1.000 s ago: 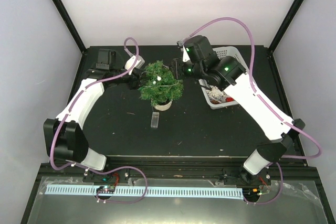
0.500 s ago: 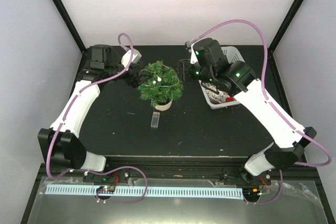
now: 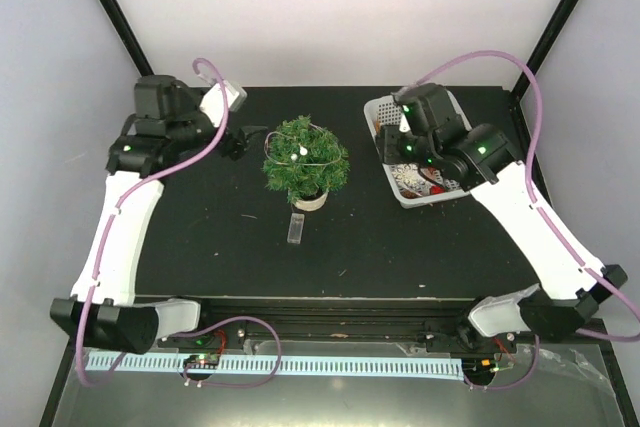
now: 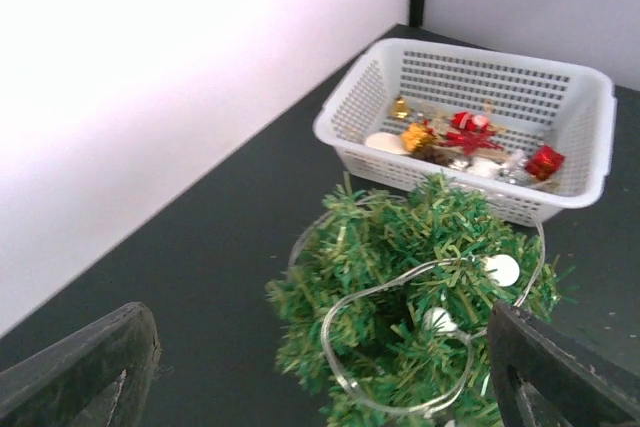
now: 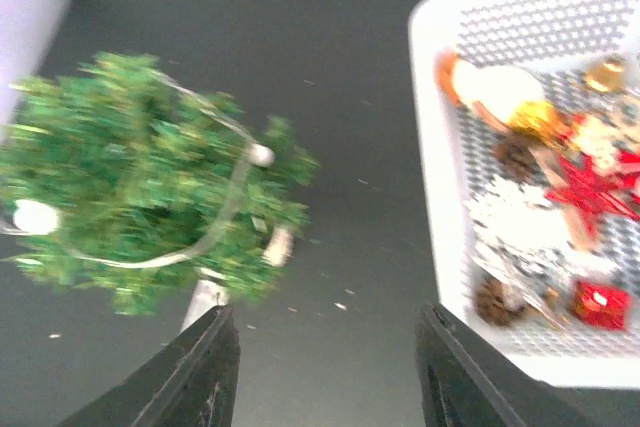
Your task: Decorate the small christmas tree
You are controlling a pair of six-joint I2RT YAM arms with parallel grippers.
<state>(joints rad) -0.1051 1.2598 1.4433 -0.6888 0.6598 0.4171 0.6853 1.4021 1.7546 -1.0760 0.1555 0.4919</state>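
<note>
Nothing to read on this one.
All three views checked: no legible text, label, brand or number on the white basket (image 4: pixel 597 137), the small christmas tree (image 3: pixel 305 162) or the table (image 3: pixel 400 247).

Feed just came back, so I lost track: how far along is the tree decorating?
Done: a light string with white bulbs is draped over the small christmas tree. In hand: nothing; the left gripper and right gripper are both open and empty. Left: the ornaments, such as the red star, lie in the white basket, none visibly hung on the tree.
</note>
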